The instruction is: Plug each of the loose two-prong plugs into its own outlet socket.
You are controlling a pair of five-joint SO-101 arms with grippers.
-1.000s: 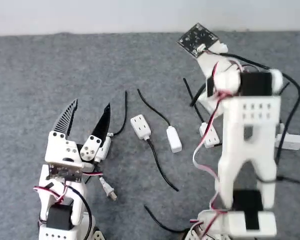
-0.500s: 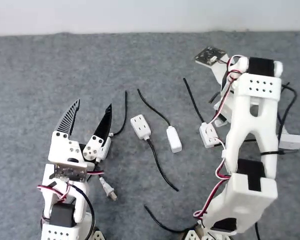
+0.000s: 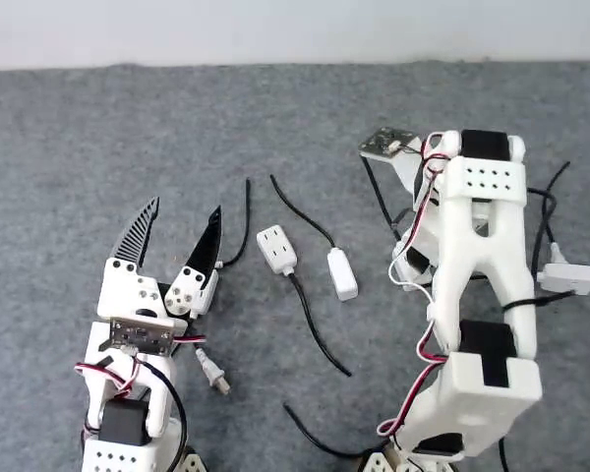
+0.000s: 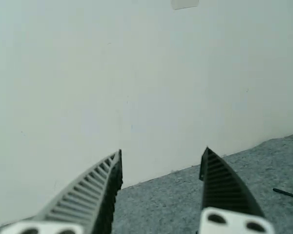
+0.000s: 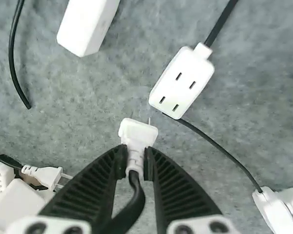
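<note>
The right gripper (image 5: 135,150) is clamped on a white two-prong plug (image 5: 138,131), its black fingers pinching the plug's neck from both sides, with the black cord running back between them. The prongs point at a white outlet (image 5: 181,83) lying flat on the grey carpet (image 5: 263,122). They sit just short of its near edge, not in any slot. The outlet shows two pairs of slots and has a black cord leaving its far end. A white block (image 5: 88,22) lies near it on the carpet, and another plug (image 5: 44,171) with bare prongs lies just beside the right gripper's finger.

In the high view, the right arm (image 3: 482,265) is bent over that spot and hides most of what is under it.

The left gripper (image 3: 182,206) is open — its two dark fingers are spread wide with nothing between them. In the left wrist view the same gripper (image 4: 162,152) points over the carpet's edge at a pale wall (image 4: 136,73).

Between the two arms a second outlet (image 3: 275,248) lies on the carpet, a black cord trailing from it. A white oblong piece (image 3: 342,273) with its own cord lies just beside it, apart from it. A loose plug (image 3: 214,376) lies near the left arm's base — well apart from both outlets.
</note>
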